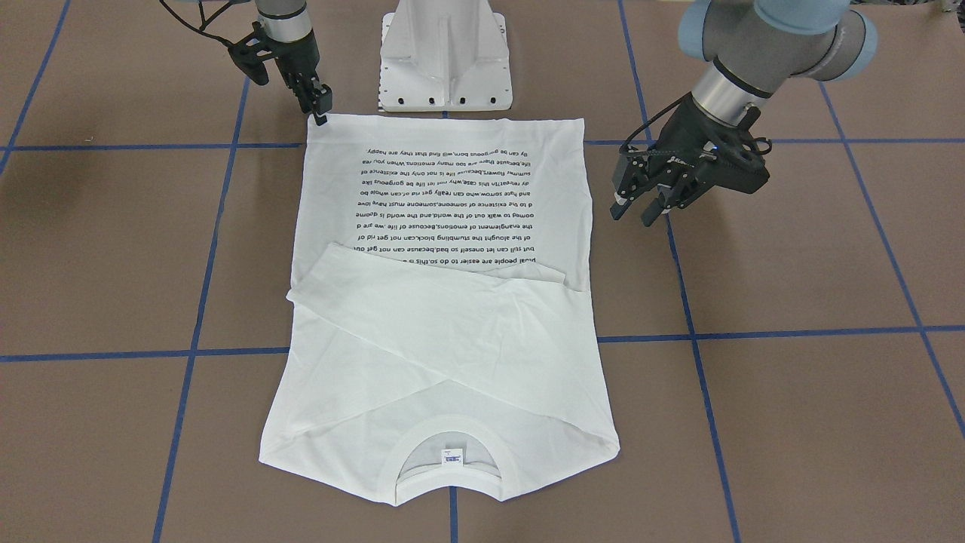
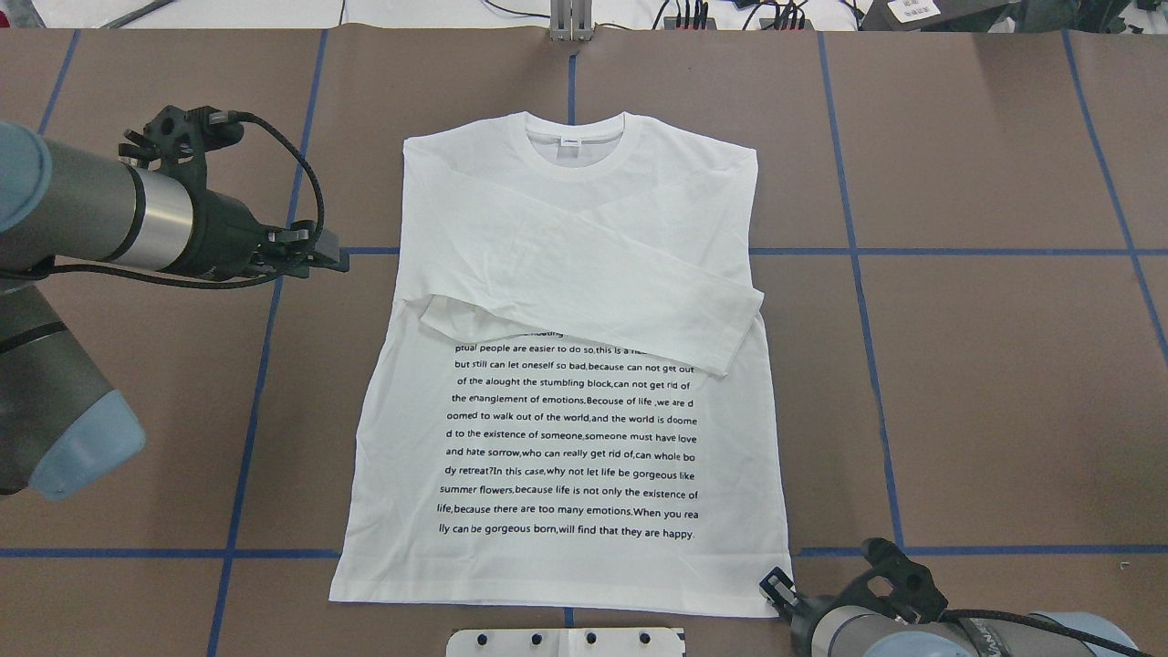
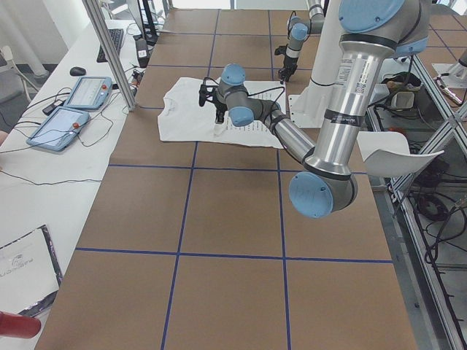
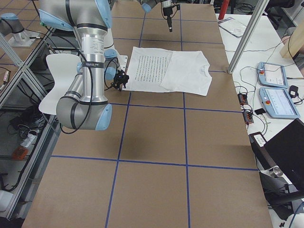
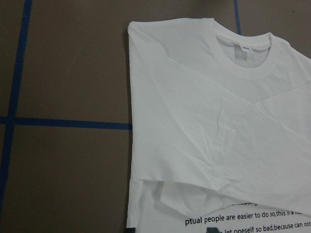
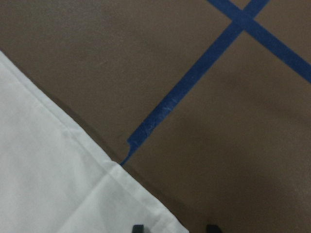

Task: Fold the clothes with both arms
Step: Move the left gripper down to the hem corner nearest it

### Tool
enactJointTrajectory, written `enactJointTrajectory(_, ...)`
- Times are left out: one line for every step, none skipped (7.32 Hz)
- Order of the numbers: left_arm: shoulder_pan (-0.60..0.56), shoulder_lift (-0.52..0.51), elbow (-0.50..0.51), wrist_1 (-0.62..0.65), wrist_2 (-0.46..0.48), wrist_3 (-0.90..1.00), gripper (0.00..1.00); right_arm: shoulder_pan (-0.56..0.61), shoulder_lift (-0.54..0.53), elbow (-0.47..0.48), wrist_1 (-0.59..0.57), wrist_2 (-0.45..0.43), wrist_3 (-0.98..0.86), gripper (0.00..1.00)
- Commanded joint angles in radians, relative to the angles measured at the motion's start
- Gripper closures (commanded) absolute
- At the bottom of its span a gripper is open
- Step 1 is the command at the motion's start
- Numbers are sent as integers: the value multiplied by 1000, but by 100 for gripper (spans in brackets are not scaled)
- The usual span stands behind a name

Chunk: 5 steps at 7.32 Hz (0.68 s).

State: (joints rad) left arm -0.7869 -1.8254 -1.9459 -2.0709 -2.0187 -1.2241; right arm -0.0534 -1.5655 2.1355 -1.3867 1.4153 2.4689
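Observation:
The white long-sleeved T-shirt [image 2: 566, 274] lies flat on the brown table, print side up, collar away from the robot. Both sleeves are folded across the chest above the black text [image 1: 452, 204]. My left gripper [image 1: 635, 213] hovers open just off the shirt's side edge, level with the folded sleeves, holding nothing. In the left wrist view the shirt [image 5: 204, 121] shows its collar and crossed sleeves. My right gripper [image 1: 320, 113] is at the hem corner nearest the base. In the right wrist view its fingertips [image 6: 137, 227] stand apart beside that corner of the shirt [image 6: 48, 184].
The white metal pedestal [image 1: 445, 60] stands right behind the hem. Blue tape lines [image 2: 858, 301] cross the table. Teach pendants [image 4: 273, 76] and cables lie on the white bench past the collar end. A red cylinder [image 4: 294, 45] shows at that bench's edge.

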Motion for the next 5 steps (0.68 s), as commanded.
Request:
enactJointTrajectory(0, 0, -1, 0, 0, -3, 42, -11, -1, 0, 0, 1, 2, 100)
enactJointTrajectory(0, 2, -1, 0, 0, -3, 42, -16, -2, 1, 0, 1, 2, 100)
enactJointTrajectory(1, 15, -1, 0, 0, -5, 42, -17, -11, 6, 1, 1, 2, 100)
enactJointTrajectory(1, 41, -10, 0, 0, -6, 42, -17, -11, 9, 0, 1, 2, 100)
enactJointTrajectory(1, 63, -31, 0, 0, -26, 42, -17, -16, 12, 0, 1, 2, 100)
